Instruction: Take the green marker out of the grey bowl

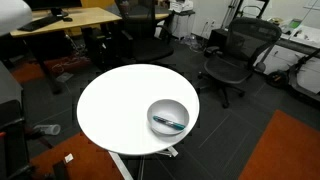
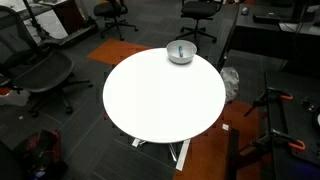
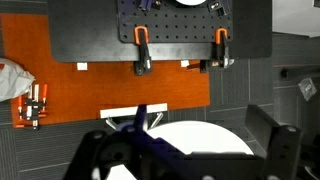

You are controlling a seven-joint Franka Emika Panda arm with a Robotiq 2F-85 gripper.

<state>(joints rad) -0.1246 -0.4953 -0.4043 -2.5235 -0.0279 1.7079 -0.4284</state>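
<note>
White tabletop point(image 1: 115, 110) took up the left and middle of an exterior view. Toward its right side sat the grey bowl point(image 1: 168, 117), and inside lay the green marker point(image 1: 170, 124). The marker rested low in the bowl, its long axis running from the left wall slightly downward to the right, with both ends inside the rim. In both exterior views the arm was out of sight; where the bowl point(image 2: 181, 52) stood at the table's far edge, the marker was small but visible.

In the wrist view, one dark finger point(image 3: 95, 158) stood at the frame's left and its partner at the right. The gripper point(image 3: 188, 158) was thus spread wide and held nothing. Between them showed only a pale arc of table, with orange carpet point(image 3: 100, 85) beyond. No bowl appeared there, so which way the marker lay from the claw could not be told. Most likely the claw had to travel over the bowl first, then turn so its fingers closed across that slanted axis.
</note>
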